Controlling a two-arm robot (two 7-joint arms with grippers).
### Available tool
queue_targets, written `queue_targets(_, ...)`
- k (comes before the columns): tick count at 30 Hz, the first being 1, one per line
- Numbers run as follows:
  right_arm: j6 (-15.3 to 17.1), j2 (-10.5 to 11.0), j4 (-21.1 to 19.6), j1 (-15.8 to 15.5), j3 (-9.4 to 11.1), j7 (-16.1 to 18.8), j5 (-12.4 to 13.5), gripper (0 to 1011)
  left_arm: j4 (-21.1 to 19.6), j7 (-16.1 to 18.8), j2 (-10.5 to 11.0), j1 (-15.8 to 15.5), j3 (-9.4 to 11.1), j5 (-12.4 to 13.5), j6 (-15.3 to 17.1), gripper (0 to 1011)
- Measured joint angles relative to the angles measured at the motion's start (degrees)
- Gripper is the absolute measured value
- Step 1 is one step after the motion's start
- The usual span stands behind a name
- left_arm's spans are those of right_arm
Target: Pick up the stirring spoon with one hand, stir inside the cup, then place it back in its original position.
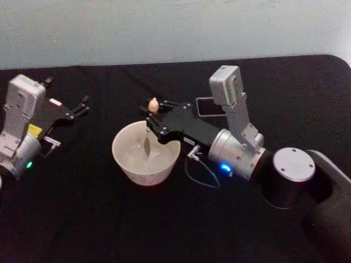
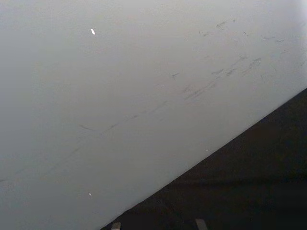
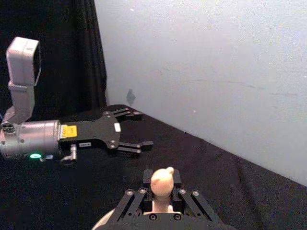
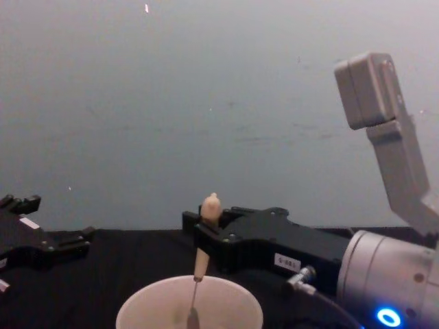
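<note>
Black table (image 1: pixel 82 219), cream cup (image 1: pixel 143 172) centre-left on it. Right gripper (image 1: pixel 151 118) sits over the cup's far rim, jaws closed on the stirring spoon (image 1: pixel 148 137) just below the knob. The spoon is upright, tip down inside the cup. Left gripper (image 1: pixel 82 108) parked far left, jaws spread, empty. The spoon looks light, stiff and slim, so it may pivot in the pinch; hold on the thicker handle seems right.

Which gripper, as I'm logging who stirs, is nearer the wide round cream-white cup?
Right. The right gripper is over the cream-white cup, shut on the beige-handled metal stirring spoon dipping inside; the left gripper sits open, well off to its left.
</note>
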Motion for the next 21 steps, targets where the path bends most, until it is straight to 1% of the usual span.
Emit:
queue_targets(9, 0.2, 1.4, -0.5, -0.6, 1.3, 0.4, 0.0, 214, 0.0, 0.0, 0.0, 0.0, 0.0, 0.0, 0.0, 1001)
queue_targets(13, 0.6, 2.6, -1.7, -1.6, 1.6, 1.3, 0.4, 214, 0.0, 0.0, 0.0, 0.0, 0.0, 0.0, 0.0, 1001)
queue_targets(21, 1.2, 4.4, -4.3, -3.3, 1.8, 2.4, 1.6, 213, 0.0, 0.0, 0.0, 0.0, 0.0, 0.0, 0.0, 1001)
